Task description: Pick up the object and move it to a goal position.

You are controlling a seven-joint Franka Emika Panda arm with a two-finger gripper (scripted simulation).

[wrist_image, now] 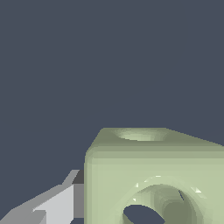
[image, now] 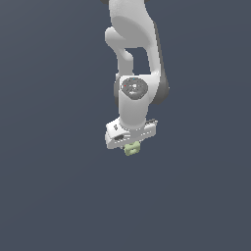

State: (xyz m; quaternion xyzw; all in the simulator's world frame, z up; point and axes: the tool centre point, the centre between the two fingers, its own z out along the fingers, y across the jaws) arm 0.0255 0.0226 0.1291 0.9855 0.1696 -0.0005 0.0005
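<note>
The pale yellow-green cube (image: 132, 148) sits right under my gripper (image: 131, 145), whose fingers (wrist_image: 52, 205) pinch it.

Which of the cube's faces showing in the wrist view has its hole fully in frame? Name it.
The cube shows two holed faces. The narrow, foreshortened face farther from the camera has its whole hole in frame; the broad near face's larger hole is cut by the picture edge.

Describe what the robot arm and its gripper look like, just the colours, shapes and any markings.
The arm is glossy white, built of rounded, bulbous segments with dark grey bands at the joints. A round grey disc with small red and blue dots marks the wrist. The gripper has a flat, boxy white body with small dark marks on it. Its jaws look pale grey and angular in the wrist view. No cables show.
</note>
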